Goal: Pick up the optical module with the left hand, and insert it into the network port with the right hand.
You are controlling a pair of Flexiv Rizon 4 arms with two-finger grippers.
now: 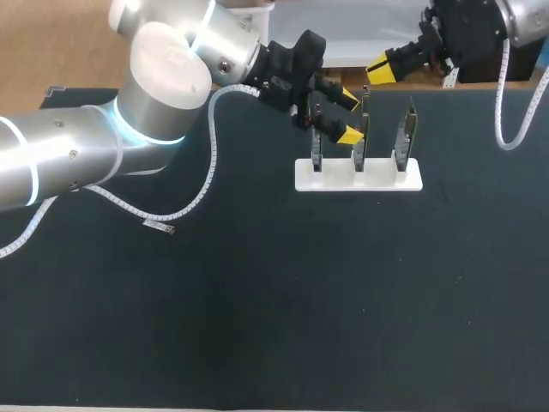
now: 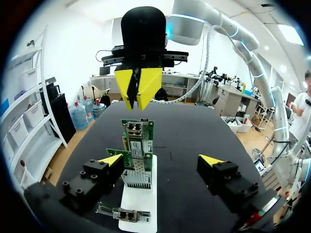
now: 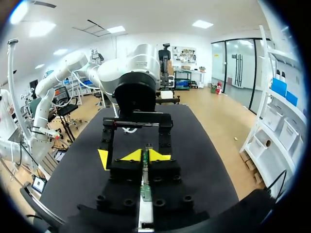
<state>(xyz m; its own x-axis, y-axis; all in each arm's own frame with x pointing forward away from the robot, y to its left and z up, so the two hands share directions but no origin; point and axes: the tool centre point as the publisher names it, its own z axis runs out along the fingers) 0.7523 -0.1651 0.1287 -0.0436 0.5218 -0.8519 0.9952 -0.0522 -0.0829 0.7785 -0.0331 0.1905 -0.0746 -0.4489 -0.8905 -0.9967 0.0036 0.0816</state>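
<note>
The module cannot be picked out for certain. Neither tool holds it, and in the left wrist view any small metal part over the base (image 1: 377,177) could as well belong to the cards (image 1: 360,142). My judgement is that it sits among them, since that is where the left tool is aimed. The three cards stand upright in a row along the base, edges up. This leaves their metal parts open to a tool coming in from either end of the base.

The left tool (image 1: 348,116) hovers over the base's left half, released, with its fingers spread wide to either side of the row. The cards lie nearer one finger, and I see no finger touching anything. That spread suits a grasp from two sides, but nothing is gripped, so the pickup is not yet done.

The right tool (image 1: 382,69) hangs beyond the base's far side, toward its right end and well apart from it. It is nearly shut, its tips just apart with nothing seen between. It likely waits there to leave the left tool room over the base.

The dark desk (image 1: 257,300) carries the base.
</note>
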